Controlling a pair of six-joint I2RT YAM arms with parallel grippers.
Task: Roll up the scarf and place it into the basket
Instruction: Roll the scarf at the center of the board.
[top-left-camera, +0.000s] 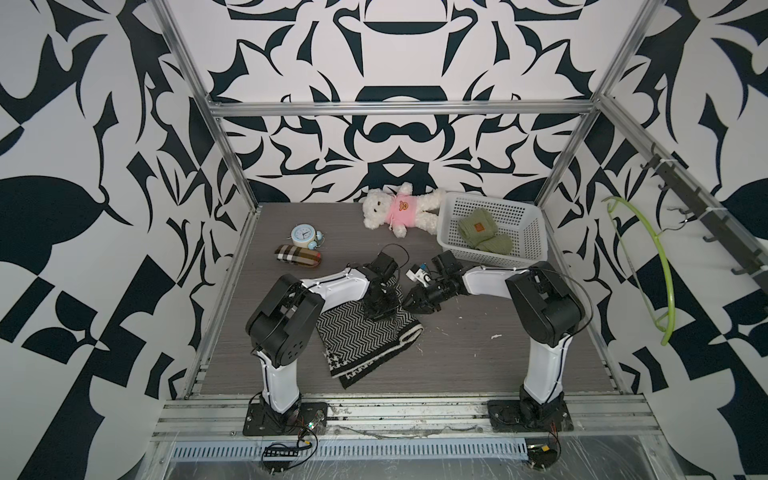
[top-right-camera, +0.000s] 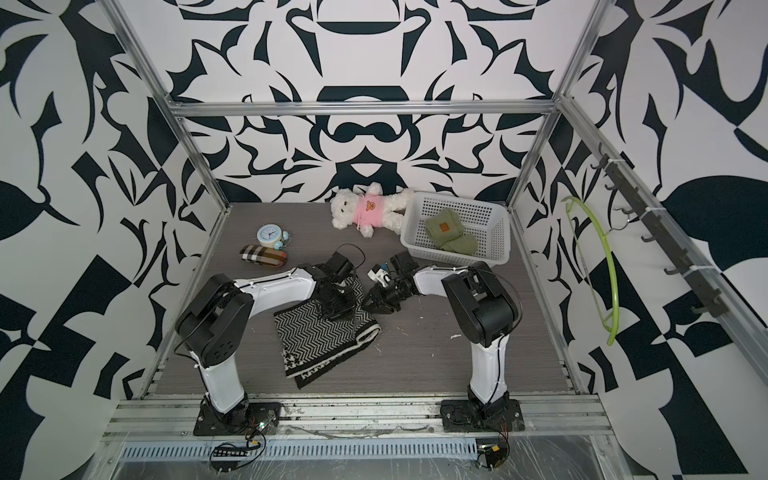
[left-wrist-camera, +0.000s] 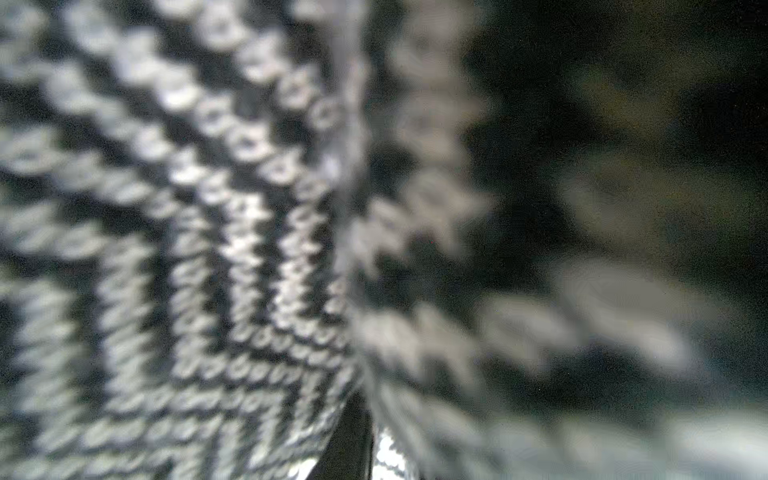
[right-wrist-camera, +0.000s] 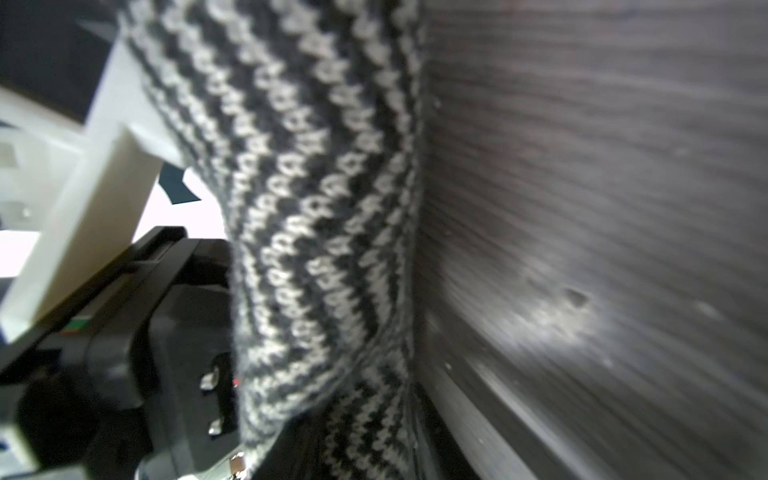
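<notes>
The scarf (top-left-camera: 365, 336) (top-right-camera: 324, 332) is a black-and-white herringbone knit lying on the table's front middle, with its far end bunched up. My left gripper (top-left-camera: 379, 309) (top-right-camera: 332, 307) points down onto that far end and is shut on the scarf. Blurred knit (left-wrist-camera: 208, 249) fills the left wrist view. My right gripper (top-left-camera: 409, 303) (top-right-camera: 370, 300) lies low at the scarf's far right edge with its fingers parted. A raised fold of scarf (right-wrist-camera: 316, 208) runs down the right wrist view. The white basket (top-left-camera: 532, 237) (top-right-camera: 496, 241) stands at the back right.
An olive-green knit item (top-left-camera: 482, 232) lies in the basket. A white teddy bear (top-left-camera: 399, 210) lies just left of it. A blue alarm clock (top-left-camera: 303, 236) and a plaid pouch (top-left-camera: 297, 257) sit at the back left. A green hanger (top-left-camera: 660, 266) hangs on the right wall.
</notes>
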